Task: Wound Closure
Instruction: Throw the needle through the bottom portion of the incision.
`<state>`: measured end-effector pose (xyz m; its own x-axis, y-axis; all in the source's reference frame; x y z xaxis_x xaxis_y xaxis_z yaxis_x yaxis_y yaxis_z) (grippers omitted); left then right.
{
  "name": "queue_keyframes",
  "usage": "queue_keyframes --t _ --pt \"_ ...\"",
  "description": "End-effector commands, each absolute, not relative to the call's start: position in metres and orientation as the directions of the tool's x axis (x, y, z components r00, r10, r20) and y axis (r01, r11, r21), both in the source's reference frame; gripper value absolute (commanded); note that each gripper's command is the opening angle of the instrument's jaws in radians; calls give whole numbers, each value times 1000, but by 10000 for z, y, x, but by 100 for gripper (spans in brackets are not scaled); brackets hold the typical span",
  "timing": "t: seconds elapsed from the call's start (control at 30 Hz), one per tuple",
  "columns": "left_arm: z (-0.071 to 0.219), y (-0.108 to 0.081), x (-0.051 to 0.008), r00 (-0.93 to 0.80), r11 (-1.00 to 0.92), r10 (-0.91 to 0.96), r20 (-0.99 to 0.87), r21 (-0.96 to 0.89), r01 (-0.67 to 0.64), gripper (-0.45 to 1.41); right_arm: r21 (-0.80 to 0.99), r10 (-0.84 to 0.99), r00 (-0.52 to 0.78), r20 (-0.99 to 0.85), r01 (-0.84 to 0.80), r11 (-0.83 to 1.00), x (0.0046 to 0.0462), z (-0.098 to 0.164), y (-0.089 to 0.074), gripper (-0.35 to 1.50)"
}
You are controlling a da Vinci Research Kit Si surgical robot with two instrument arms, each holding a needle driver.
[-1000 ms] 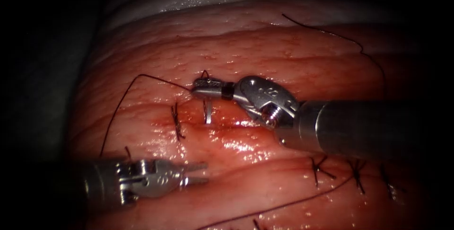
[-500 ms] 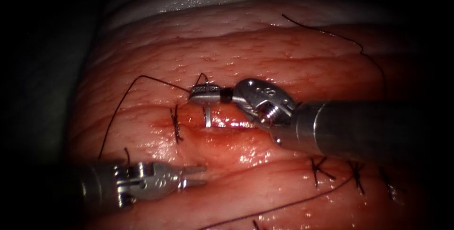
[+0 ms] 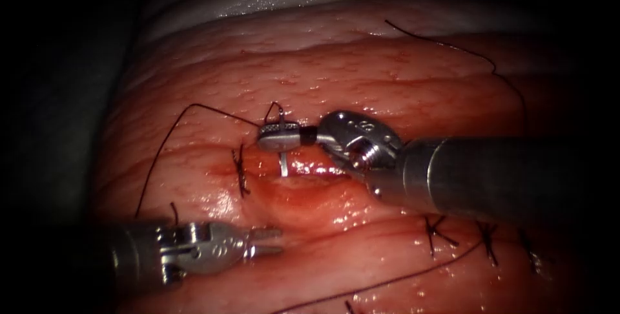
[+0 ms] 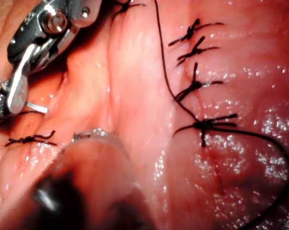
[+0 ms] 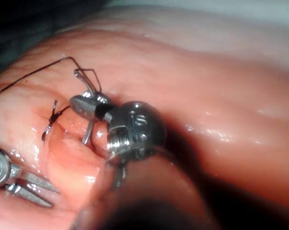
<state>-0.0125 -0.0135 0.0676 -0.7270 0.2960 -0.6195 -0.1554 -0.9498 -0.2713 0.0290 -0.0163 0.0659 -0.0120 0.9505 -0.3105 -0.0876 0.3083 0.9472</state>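
My right tool (image 3: 271, 136) comes in from the right with its jaws shut on the curved needle (image 3: 284, 164) near its tail. The tail pokes up above the jaws; the rest runs down into the open cut (image 3: 316, 172), tip hidden in the tissue. In the right wrist view the needle (image 5: 88, 132) enters the gap just under the jaws (image 5: 82, 106). Dark thread (image 3: 169, 134) arcs from the needle's tail to the left and down. My left tool (image 3: 274, 241) lies low at the left, jaws open and holding nothing, also seen as two open prongs (image 5: 39, 190).
A tied stitch (image 3: 241, 172) closes the cut just left of the needle. Several more tied stitches (image 3: 434, 231) sit in a row at the lower right, with a long thread (image 3: 387, 280) trailing past them. Red fluid glistens on the tissue (image 3: 336, 75).
The right tool has rolled and sunk a little, turning the needle deeper into the cut, and its tail still stands above the jaws. The tissue below the cut bulges. The left tool barely shifted.
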Motion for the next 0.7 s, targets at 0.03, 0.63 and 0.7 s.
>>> queue_keyframes --t 0.03,0.63,0.7 --pt "682 -136 -130 -727 -949 298 -619 -273 -157 -13 953 956 -15 -293 -83 291 298 661 -166 -35" --pt "684 -136 -127 -725 -948 301 -619 -276 -158 -16 993 994 32 -105 -53 107 302 638 -216 -35" --pt "684 -136 -126 -725 -948 301 -619 -276 -158 -16 996 996 39 -79 -48 81 303 635 -221 -35"
